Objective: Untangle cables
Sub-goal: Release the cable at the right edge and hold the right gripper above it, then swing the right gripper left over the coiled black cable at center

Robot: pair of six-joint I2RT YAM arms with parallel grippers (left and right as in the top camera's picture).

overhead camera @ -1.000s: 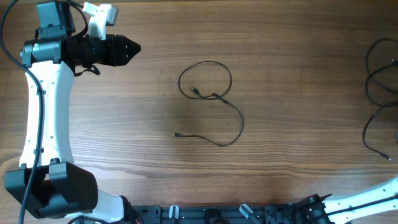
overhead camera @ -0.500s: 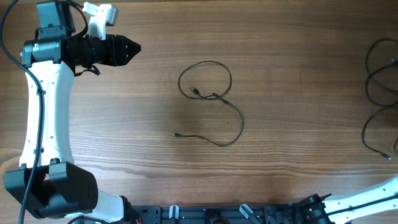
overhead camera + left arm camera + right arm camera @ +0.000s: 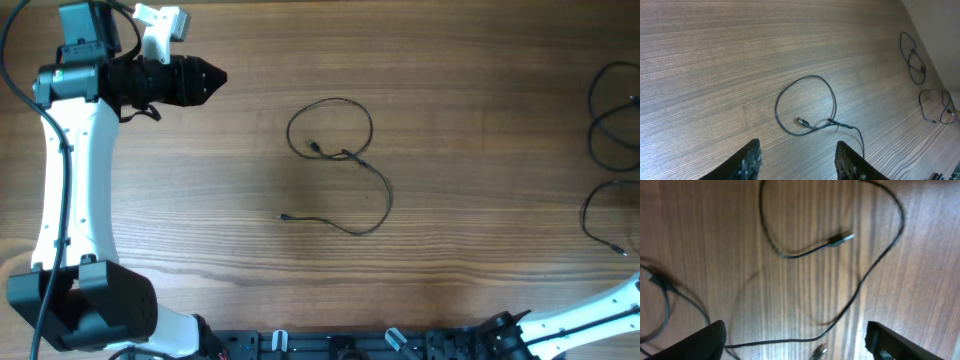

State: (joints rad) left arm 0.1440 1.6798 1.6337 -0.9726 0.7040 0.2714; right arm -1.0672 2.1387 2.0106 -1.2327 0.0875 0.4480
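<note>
Left end effector point(image 3: 798, 150) half open, empty; one thin black looped cable point(image 3: 347, 154) lies mid brown wooden counter point(image 3: 480, 230). Right end effector point(image 3: 796, 330) gapes (nothing held) over more black cords point(image 3: 840, 239).

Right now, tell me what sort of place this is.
Probably a robotics lab bench: a wood-grain table, a white left arm and right arm at its edge, and thin black cables laid out.
</note>
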